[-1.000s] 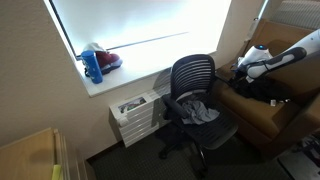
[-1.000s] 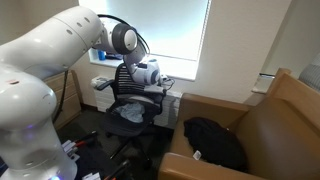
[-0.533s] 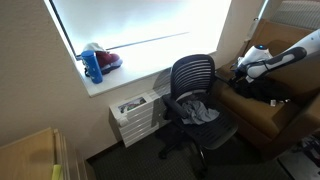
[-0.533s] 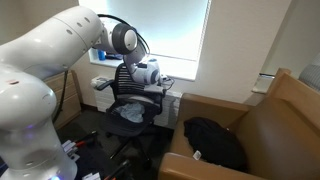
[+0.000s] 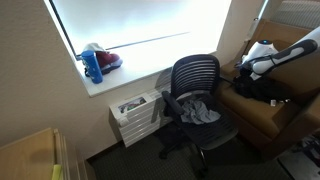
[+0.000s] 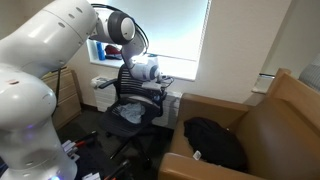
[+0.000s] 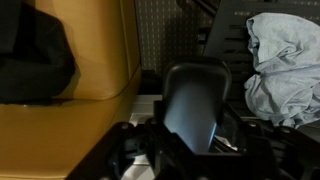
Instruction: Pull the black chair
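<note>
The black chair [image 5: 196, 98] stands under the window with a grey cloth [image 5: 199, 111] on its seat; it also shows in an exterior view [image 6: 133, 98]. My gripper [image 5: 243, 70] is at the chair's side toward the brown armchair, seen too in an exterior view [image 6: 160, 78]. In the wrist view the chair's black armrest pad [image 7: 196, 95] fills the gap between my gripper's [image 7: 190, 135] fingers, which sit against both its sides. The grey cloth [image 7: 282, 60] lies just beyond.
A large brown armchair [image 5: 268, 112] with a black garment [image 6: 213, 140] on its seat stands right beside the chair. A white louvred unit [image 5: 135, 115] sits under the window sill. A blue bottle [image 5: 93, 66] is on the sill.
My arm has shifted slightly up and toward the brown armchair. The chair seems to have shifted a little with it.
</note>
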Controlling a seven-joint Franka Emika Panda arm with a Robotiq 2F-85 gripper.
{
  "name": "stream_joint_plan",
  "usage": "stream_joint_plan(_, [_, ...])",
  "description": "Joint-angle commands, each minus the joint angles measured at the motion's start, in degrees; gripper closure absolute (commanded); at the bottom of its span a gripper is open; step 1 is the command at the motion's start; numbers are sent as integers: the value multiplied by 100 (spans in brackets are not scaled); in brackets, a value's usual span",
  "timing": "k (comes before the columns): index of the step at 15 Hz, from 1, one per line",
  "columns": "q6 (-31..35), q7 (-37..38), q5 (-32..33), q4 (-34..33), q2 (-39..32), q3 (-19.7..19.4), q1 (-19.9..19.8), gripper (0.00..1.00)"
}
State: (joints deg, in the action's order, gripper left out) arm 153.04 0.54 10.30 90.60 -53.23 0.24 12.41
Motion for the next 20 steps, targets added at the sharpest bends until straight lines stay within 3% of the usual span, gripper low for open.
stream_joint_plan(1, [-946, -80, -24, 1285, 1250, 80, -89, 67])
stream_joint_plan(7, [-1890, 130, -52, 2167, 2170, 212, -152, 67])
stream_joint_plan(11, [-2655, -213, 216, 2537, 2798, 205, -130, 67])
stream_joint_plan(15, [-2823, -295, 350, 2757, 3238, 261, -200, 67])
stream_joint_plan(16, [-2837, -131, 356, 2457, 2932, 255, -148, 42])
stream_joint_plan(17, [-2837, -137, 355, 2510, 3024, 259, -155, 42])
stream_joint_plan(18, [-2837, -142, 355, 2546, 3073, 261, -161, 17])
stream_joint_plan(20, [-2320, -304, -533, 2419, 2826, 514, -381, 10])
